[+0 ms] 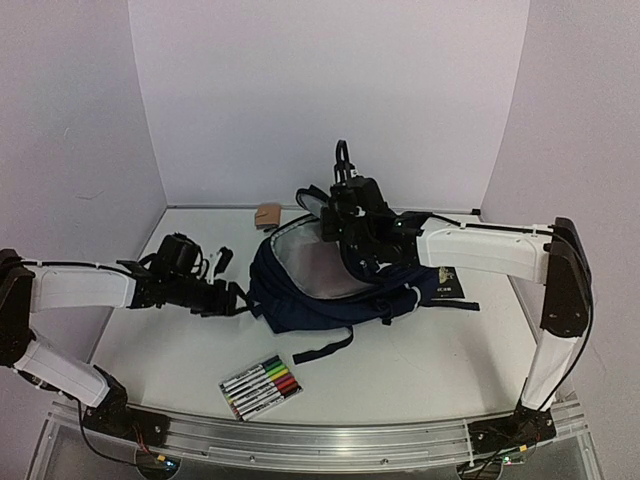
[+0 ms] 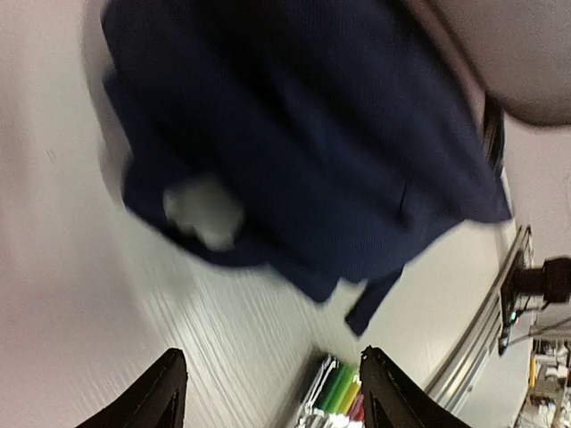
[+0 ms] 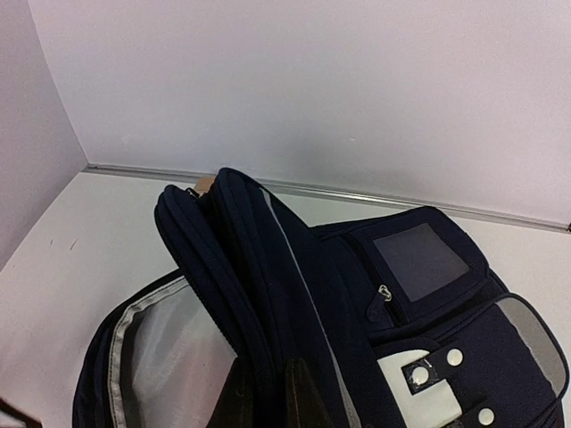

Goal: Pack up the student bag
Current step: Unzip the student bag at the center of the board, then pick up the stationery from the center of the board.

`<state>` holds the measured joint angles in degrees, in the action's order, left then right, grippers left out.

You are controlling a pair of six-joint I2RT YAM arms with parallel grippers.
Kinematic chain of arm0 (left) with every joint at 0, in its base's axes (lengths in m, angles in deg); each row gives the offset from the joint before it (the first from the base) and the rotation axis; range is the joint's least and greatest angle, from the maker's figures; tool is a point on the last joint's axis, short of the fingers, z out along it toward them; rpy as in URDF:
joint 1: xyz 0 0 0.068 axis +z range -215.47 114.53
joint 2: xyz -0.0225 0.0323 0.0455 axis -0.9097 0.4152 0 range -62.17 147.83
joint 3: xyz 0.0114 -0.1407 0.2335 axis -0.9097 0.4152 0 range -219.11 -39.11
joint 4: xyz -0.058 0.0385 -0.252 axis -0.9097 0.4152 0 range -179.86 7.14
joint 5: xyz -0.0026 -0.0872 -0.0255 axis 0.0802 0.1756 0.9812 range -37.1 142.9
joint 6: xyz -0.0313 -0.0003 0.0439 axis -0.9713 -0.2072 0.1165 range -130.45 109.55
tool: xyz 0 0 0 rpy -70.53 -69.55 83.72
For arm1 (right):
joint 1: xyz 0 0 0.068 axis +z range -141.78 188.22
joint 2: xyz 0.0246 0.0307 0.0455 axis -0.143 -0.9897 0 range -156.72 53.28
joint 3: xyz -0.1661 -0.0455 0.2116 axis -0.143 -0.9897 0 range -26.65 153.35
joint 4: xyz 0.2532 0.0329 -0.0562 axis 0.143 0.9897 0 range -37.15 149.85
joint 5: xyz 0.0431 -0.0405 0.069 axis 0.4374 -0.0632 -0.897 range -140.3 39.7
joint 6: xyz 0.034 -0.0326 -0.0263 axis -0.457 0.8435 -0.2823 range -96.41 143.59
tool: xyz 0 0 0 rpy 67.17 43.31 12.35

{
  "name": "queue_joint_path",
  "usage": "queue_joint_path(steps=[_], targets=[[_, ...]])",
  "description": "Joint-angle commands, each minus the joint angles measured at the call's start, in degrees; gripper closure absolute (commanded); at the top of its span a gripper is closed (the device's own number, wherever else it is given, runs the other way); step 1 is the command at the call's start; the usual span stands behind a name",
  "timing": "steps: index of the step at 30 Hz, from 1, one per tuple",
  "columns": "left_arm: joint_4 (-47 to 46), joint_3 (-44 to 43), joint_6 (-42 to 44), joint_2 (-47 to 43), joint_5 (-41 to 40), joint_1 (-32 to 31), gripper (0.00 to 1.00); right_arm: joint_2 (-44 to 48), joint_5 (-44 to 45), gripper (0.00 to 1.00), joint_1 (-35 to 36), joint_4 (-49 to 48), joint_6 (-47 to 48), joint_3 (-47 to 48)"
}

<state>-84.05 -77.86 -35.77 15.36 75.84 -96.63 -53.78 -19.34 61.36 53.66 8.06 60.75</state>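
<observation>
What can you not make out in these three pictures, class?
- Top view: tan object half hidden behind the backpack.
- Left wrist view: blur smears the markers, cut off by the bottom edge.
- Right wrist view: right end effector mostly cut off by the bottom edge.

student bag [image 1: 318,300]: navy, grey lining | marker set [image 1: 262,386]: green, yellow, red, black | table [image 1: 430,365]: white

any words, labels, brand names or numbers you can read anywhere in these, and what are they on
No text here can be read.
black tag beside the student bag: pale print, too small to read
marker pack: marks on the barrels, too small to read
white patch on the bag: only rivets show, no lettering
</observation>
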Motion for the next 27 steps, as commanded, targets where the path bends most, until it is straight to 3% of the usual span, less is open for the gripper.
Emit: queue_joint_path(steps=[1, 6, 17, 23, 27], targets=[[1.9, 4.6, -3.7, -3.8, 0.4, -6.0, 0.33, -0.8, -0.5, 1.0, -2.3, -2.2, 0.1, 3.5], [6.0, 4.9, -3.4, -3.3, -3.9, -11.7, 0.3, -0.4, -2.4, 1.0, -2.4, -2.9, -0.5, 3.2], [12.9, -1.7, -1.1, 8.2, -14.1, -21.7, 0.31, 2.8, -3.8, 1.0, -2.5, -4.5, -1.8, 0.2], [16.5, -6.1, -1.2, 14.8, -17.7, -23.6, 0.5, 3.8, -3.5, 1.0, -2.5, -5.1, -2.1, -1.0], [21.1, -9.1, -4.9, 18.4, -25.1, -24.3, 0.65, 3.9, -3.7, 1.0, -2.5, -5.3, -2.2, -1.2]])
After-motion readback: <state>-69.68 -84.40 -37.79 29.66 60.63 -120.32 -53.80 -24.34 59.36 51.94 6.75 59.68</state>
